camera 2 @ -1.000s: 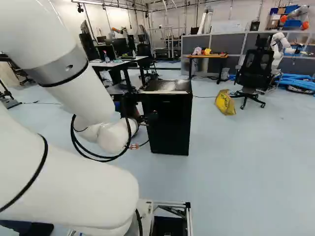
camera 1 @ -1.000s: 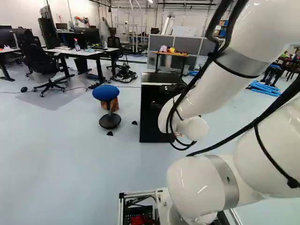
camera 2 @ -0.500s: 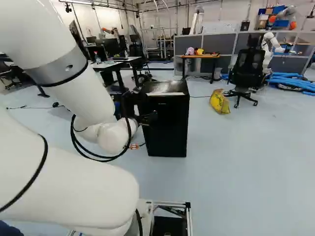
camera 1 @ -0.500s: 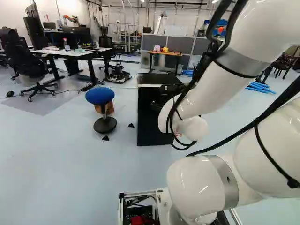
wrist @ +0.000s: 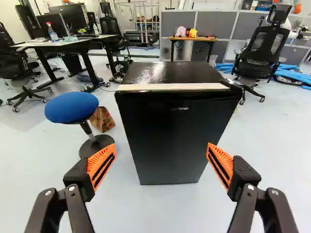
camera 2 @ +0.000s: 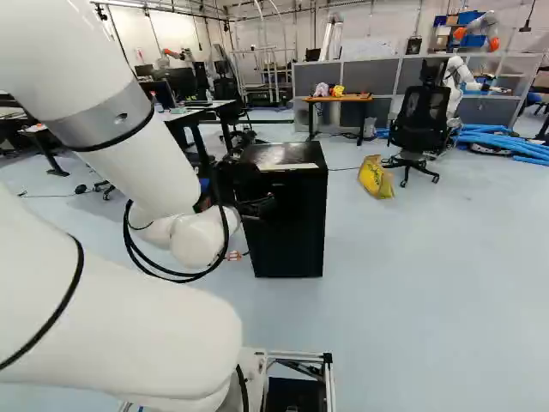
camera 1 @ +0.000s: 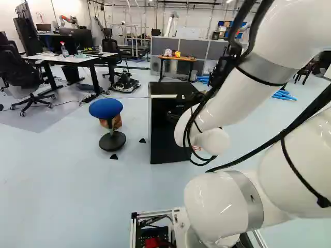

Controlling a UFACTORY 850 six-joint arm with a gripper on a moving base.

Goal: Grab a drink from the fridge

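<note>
The black gripper shows partly in the right base view, dark against the front of the black fridge. In the wrist view the gripper stands wide open, its orange pads far apart with nothing between them. Straight ahead of it is the fridge, upright on the floor with its door closed and a pale strip along the top front edge. In the left base view the arm hides the fridge's right part. No drink is visible; the inside of the fridge is hidden.
A blue stool stands left of the fridge, a brown paper bag behind it. Desks and office chairs are farther left. A yellow bag and a black chair lie beyond to the right, with another robot behind.
The base has moved: the fridge looks slightly larger and nearer, and the surroundings have shifted left in both base views. The arm holds the same pose over its lowest joint.
</note>
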